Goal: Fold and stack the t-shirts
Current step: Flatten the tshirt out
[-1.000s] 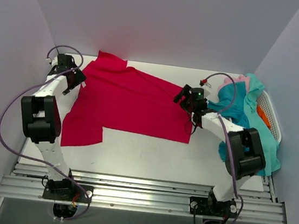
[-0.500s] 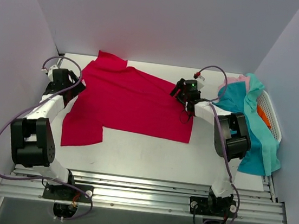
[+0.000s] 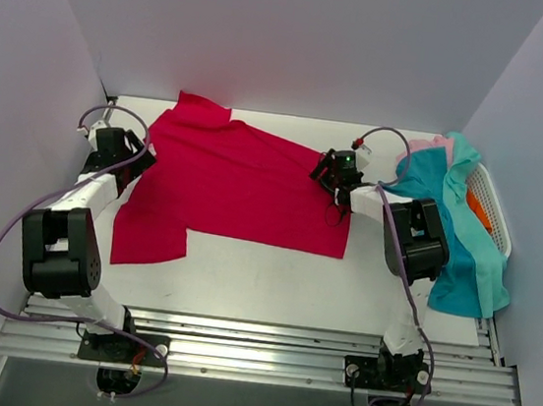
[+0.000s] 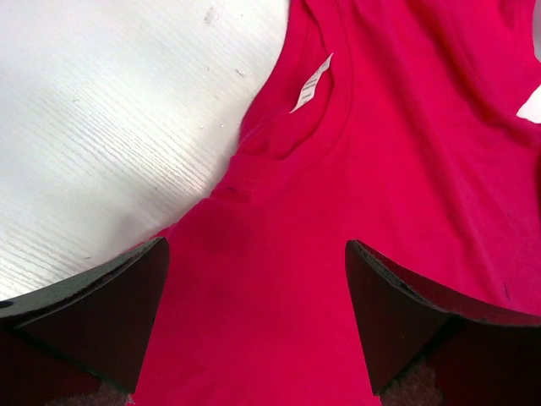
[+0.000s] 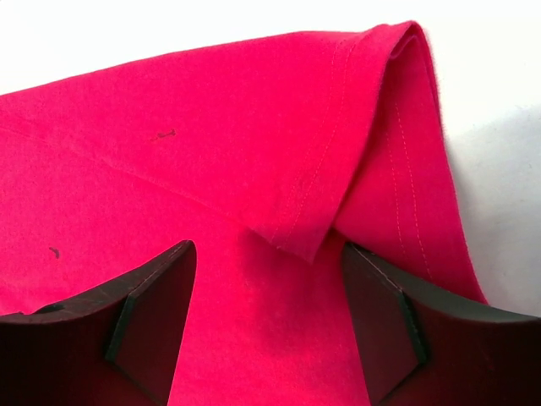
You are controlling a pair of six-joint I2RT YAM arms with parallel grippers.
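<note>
Over on the left, the left hand [image 3: 122,152] hovers at the left edge of the red t-shirt [image 3: 234,184], with its fingers spread wide. From its wrist camera the hand [image 4: 254,313] is right over the shoulder area just below the collar [image 4: 279,144], and nothing is pinched. The little white label [image 4: 311,83] inside the neck is showing.

The red t-shirt lies mostly flat on the white desk [image 3: 262,281], one sleeve pointing toward the back wall and the bottom left corner hanging down toward the near edge.

The right hand [image 3: 333,171] is at the shirt's right edge. Up close, that hand [image 5: 266,313] is also spread, a finger on either side of a folded-over hem [image 5: 338,194], not squeezed onto it.

Further right, the teal t-shirts [image 3: 454,250] are heaped in a messy pile, draped over the white basket [image 3: 492,205] at the desk's right edge. A pink t-shirt [image 3: 427,143] peeks out at the back of that pile.
</note>
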